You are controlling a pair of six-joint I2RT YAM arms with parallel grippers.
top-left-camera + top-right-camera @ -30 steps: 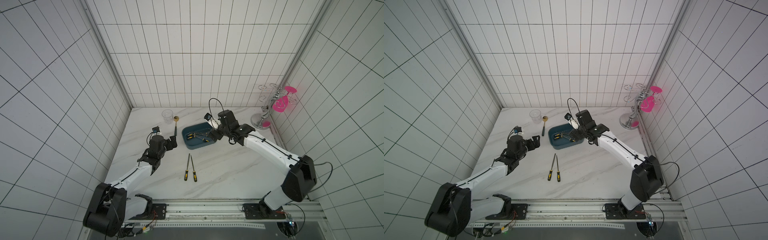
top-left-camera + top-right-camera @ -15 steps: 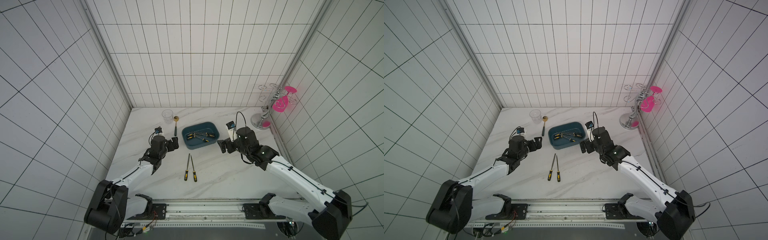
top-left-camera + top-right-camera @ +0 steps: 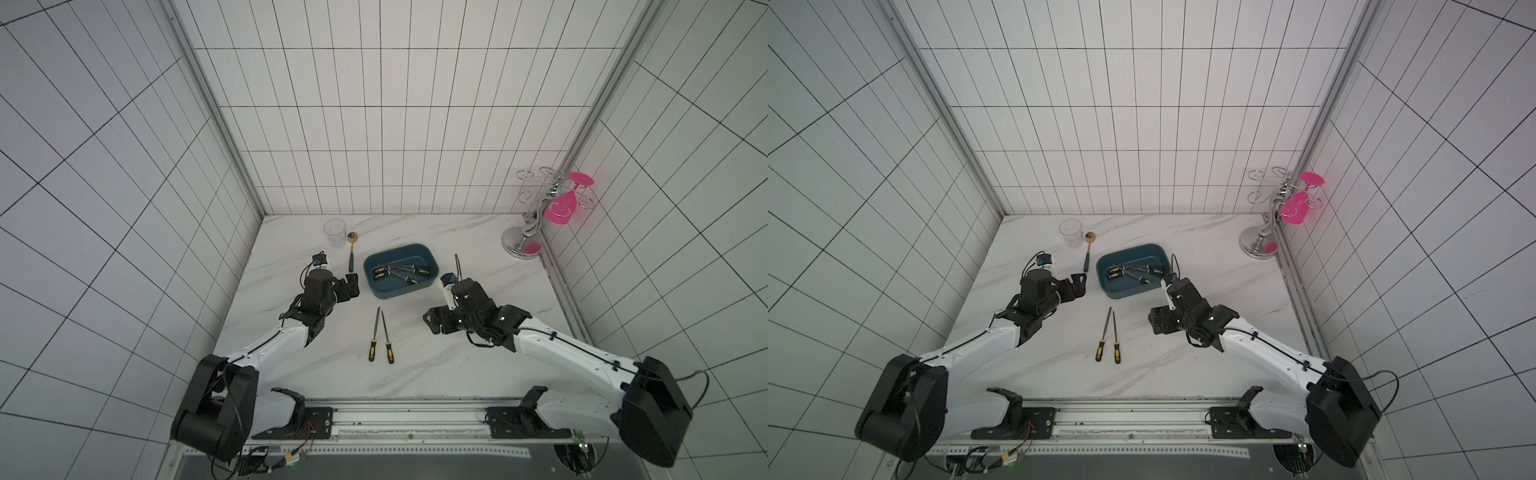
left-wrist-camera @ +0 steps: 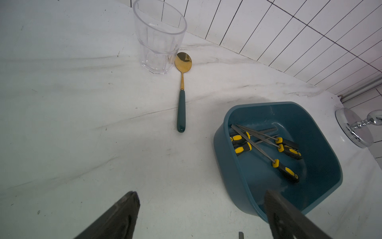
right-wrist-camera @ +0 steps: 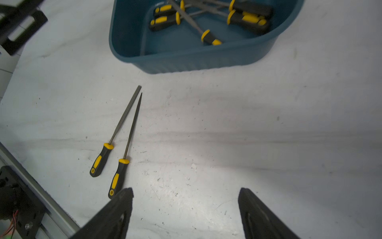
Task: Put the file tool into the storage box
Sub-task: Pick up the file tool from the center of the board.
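Your right gripper (image 5: 186, 190) open, empty — nearest file (image 5: 128, 144) just outside one jaw; stiff, light, thin — grip rubbery handle.

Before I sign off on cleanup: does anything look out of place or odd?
Two files lie loose on the table before the storage box, which holds more files, crossed. Nothing looks spilled or damaged.

Bright, even overhead light fills both top views, leaving only faint soft shadows on the marble table (image 3: 436, 374), while the pink glass (image 3: 561, 208) throws a magenta glow onto the tiles (image 3: 602, 195) at the right of the frame. The wide lens bows tile lines toward the edges. The wrist views look cooler, and the right gripper (image 5: 186, 191) blurs close to the lens.
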